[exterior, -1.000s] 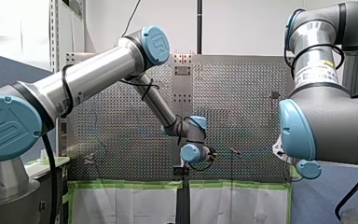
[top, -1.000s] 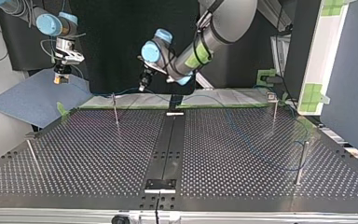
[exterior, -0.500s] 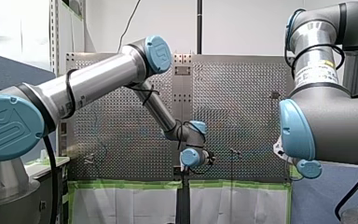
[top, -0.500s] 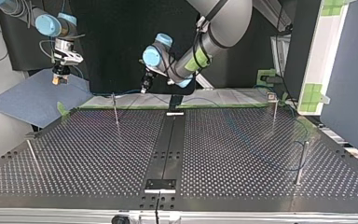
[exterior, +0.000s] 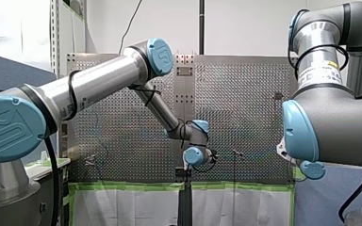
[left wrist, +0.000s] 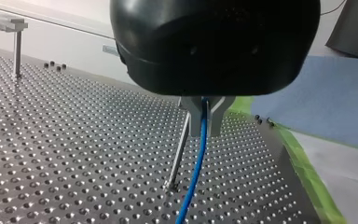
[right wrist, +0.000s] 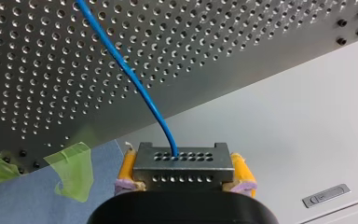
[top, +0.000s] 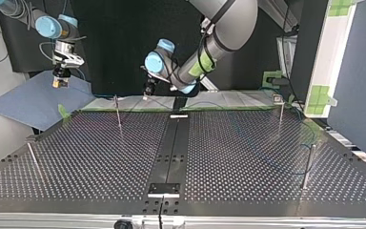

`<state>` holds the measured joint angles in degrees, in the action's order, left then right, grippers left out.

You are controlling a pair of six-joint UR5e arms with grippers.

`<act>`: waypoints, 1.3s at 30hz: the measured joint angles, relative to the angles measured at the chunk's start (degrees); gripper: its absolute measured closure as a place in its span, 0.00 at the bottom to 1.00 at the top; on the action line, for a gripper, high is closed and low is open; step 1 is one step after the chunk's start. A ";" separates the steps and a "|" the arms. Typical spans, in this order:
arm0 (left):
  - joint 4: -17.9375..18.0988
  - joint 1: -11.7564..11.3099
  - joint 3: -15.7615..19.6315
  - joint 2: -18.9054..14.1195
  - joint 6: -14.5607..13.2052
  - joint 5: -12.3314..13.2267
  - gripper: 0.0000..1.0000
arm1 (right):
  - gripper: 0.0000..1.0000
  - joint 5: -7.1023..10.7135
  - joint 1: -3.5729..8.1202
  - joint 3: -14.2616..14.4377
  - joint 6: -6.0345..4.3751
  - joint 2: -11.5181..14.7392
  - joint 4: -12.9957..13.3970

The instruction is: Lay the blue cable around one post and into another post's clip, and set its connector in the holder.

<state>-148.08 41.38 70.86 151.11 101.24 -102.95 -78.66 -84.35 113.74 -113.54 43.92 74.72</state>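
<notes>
In the left wrist view my left gripper (left wrist: pixel 204 122) has its metal fingers shut on the blue cable (left wrist: pixel 195 175), which runs down to the perforated table just beside a thin post (left wrist: pixel 179 154). In the top view that gripper (top: pixel 147 91) hangs over the table's far edge, to the right of this post (top: pixel 118 113). My right gripper (right wrist: pixel 182 186) is shut, its yellow pads on the grey connector (right wrist: pixel 182 167), and the cable (right wrist: pixel 121 65) leaves the connector's face. In the top view my right gripper (top: pixel 60 82) hovers beyond the table's far left corner, over a blue mat (top: pixel 33 102).
Other posts stand at the top view's right (top: pixel 281 114), near right (top: pixel 307 166) and near left (top: pixel 33 161). A black strip (top: pixel 171 148) runs down the table's middle. A clip-topped post (left wrist: pixel 15 42) stands farther off in the left wrist view. Green tape (top: pixel 271 78) marks the far edge.
My left arm's wrist has shifted slightly, lowering the held cable a little beside the far post. My right gripper has stayed nearly still with the connector.
</notes>
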 joint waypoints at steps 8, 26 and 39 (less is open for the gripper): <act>-0.66 -0.62 -1.15 0.02 0.00 0.45 0.90 | 1.00 0.17 0.08 -1.09 -0.83 -0.09 -0.52; -3.34 -1.98 -3.34 0.08 -0.01 0.25 0.90 | 1.00 0.07 0.30 -2.42 -1.21 -0.18 -1.36; -3.92 -1.03 -3.46 0.66 -0.26 0.29 0.90 | 1.00 0.25 0.12 -2.50 -0.87 -0.25 -1.35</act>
<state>-152.00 40.36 67.40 151.77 100.99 -102.67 -78.41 -84.23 111.24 -114.41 43.66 73.37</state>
